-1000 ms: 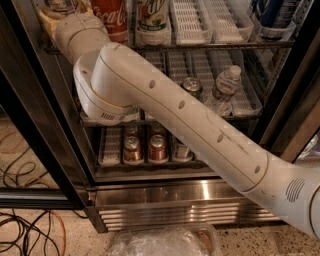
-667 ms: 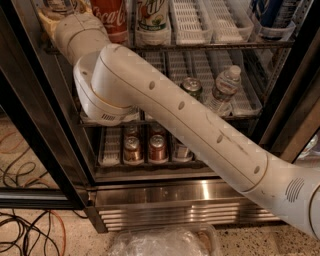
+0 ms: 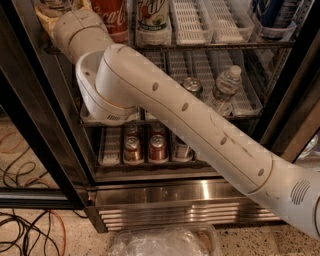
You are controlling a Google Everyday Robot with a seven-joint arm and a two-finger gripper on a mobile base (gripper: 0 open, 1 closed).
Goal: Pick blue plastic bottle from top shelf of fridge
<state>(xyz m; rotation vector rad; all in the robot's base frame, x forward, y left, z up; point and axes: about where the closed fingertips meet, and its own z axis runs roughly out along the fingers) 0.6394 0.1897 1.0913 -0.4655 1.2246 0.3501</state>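
Note:
My arm (image 3: 165, 110) reaches up and left into the fridge (image 3: 175, 200). Its wrist ends at the gripper (image 3: 52, 14), at the far left of the top shelf (image 3: 210, 46) and at the picture's upper edge. A bit of clear ribbed plastic (image 3: 54, 4) shows right at the gripper, cut off by the frame. It may be the blue plastic bottle, but its cap and label are out of view. I cannot tell whether the gripper holds it.
On the top shelf stand a red Coca-Cola bottle (image 3: 111, 15), a green-labelled bottle (image 3: 152, 15), white lane trays (image 3: 187, 20) and dark blue-labelled bottles (image 3: 272, 12). The middle rack holds a can (image 3: 192, 86) and a leaning clear water bottle (image 3: 222, 90). Cans (image 3: 157, 147) sit lower. Cables (image 3: 25, 225) lie on the floor.

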